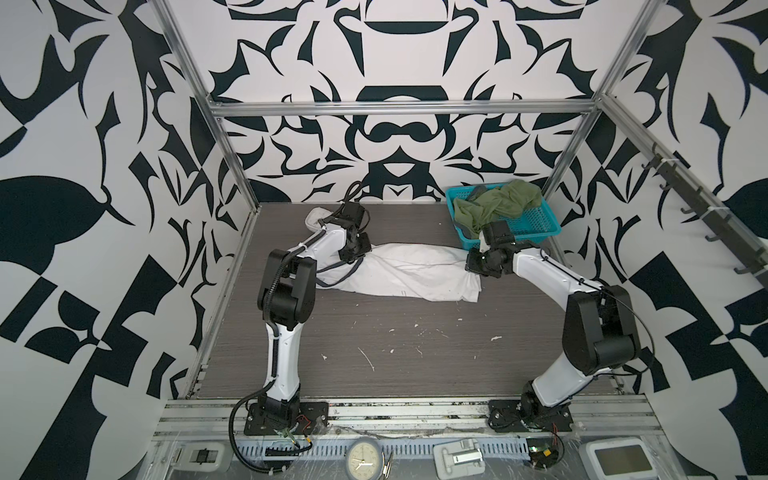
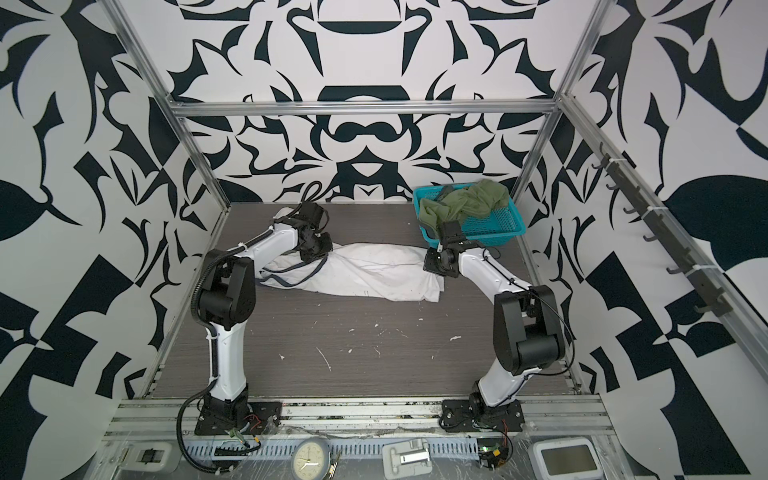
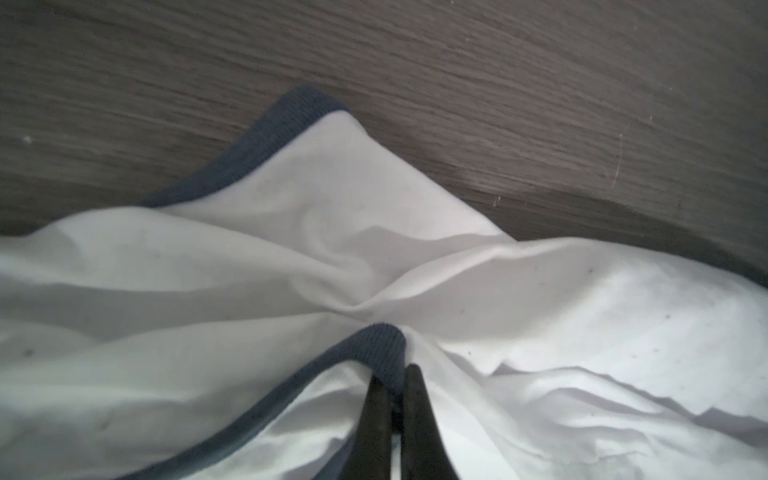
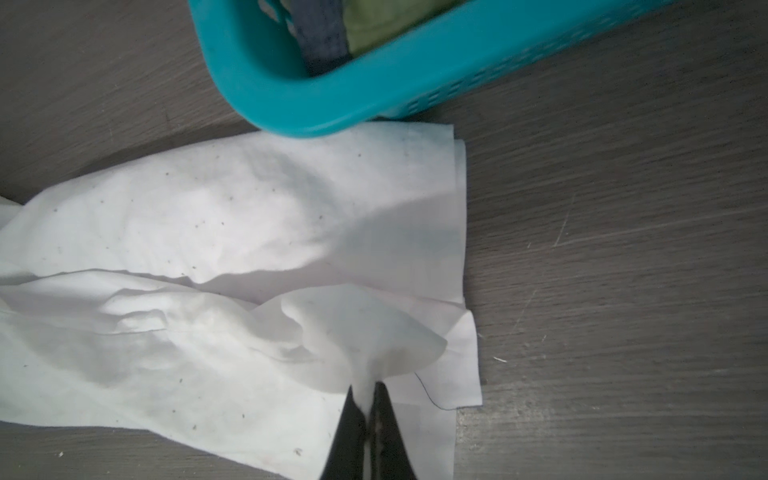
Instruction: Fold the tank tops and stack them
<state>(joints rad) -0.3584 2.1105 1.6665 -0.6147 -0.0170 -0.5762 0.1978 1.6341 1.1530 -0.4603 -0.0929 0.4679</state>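
Pinching white tank top: left gripper clamps navy trim, right gripper clamps hem. Risk: thin grip slips; hem snags basket.

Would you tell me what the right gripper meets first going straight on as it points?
The right gripper first meets the white tank top it pinches; beyond, the table top.

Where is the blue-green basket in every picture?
In a top view: basket at the far right corner of the table.
In a top view: basket, same corner.
Left wrist: not in it.
Right wrist: basket beside the white tank top's hem.
Shared landmark: the white tank top, in all views.
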